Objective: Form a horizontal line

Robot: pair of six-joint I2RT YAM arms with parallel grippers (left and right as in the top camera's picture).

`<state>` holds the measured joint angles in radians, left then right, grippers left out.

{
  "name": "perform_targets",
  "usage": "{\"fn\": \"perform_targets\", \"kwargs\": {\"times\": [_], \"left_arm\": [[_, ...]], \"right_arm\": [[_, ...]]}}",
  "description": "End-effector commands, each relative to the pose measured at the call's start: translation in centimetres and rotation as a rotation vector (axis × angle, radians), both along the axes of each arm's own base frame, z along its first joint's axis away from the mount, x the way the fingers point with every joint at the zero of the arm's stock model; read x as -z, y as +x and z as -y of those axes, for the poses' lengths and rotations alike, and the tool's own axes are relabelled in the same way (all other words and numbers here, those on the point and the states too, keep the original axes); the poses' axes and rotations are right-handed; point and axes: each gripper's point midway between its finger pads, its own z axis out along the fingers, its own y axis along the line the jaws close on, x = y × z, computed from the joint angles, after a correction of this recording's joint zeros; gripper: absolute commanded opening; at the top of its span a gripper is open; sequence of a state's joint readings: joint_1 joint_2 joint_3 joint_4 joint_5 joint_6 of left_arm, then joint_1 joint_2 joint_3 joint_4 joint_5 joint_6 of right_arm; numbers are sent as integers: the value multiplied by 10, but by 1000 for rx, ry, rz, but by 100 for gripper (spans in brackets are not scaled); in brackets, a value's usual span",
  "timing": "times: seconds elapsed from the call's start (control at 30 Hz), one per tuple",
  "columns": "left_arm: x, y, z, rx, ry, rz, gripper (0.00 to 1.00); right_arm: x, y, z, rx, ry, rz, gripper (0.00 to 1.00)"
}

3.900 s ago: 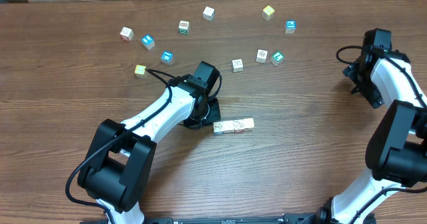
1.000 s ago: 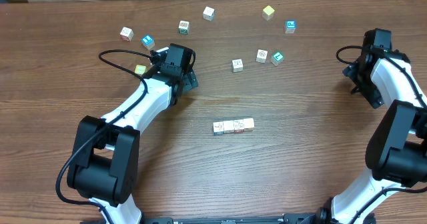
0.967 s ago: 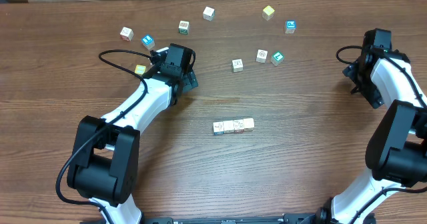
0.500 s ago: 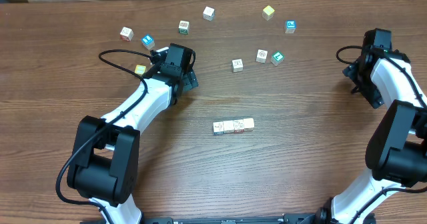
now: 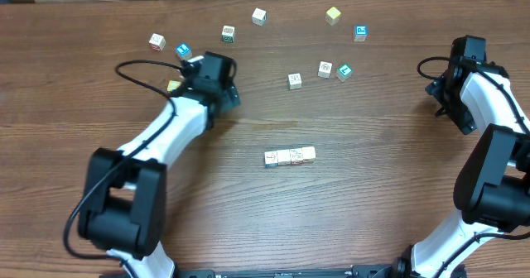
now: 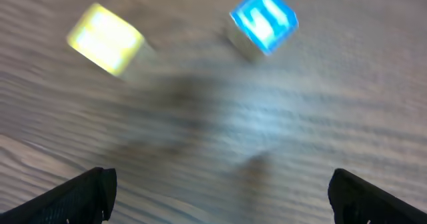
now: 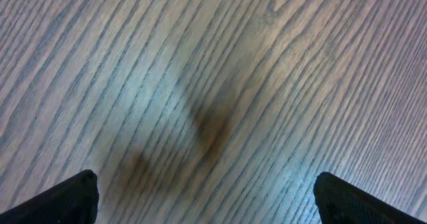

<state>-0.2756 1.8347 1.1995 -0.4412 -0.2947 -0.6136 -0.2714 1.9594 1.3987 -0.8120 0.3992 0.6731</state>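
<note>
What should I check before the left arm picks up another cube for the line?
1. The left end effector open and empty: ok, jaws wide, nothing between them.
2. A cube lined up between its fingers: not ok; the yellow cube and the blue cube both lie ahead of the tips.
3. Left wrist view sharp: not ok, blurred.
4. The line straight, cubes touching: ok.
5. Bare table at both ends of the line: ok.
6. The right end effector out of the way: ok, open, at the far right over bare wood.
</note>
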Motion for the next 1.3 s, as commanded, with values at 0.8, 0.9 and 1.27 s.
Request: {"fn": "perform_targets", "kwargs": {"times": [0.8,0.9,1.27], "left_arm": [[-49,-29,-81,351,-125,475,100],[-32,-45,-79,371,-104,448,100],[21,-105,-78,383,-41,362,100]], "right_arm": [[-1,5,3,1,-12,4,100],[-1,5,3,1,-12,5,100],[-1,5,3,1,-12,5,100]]}}
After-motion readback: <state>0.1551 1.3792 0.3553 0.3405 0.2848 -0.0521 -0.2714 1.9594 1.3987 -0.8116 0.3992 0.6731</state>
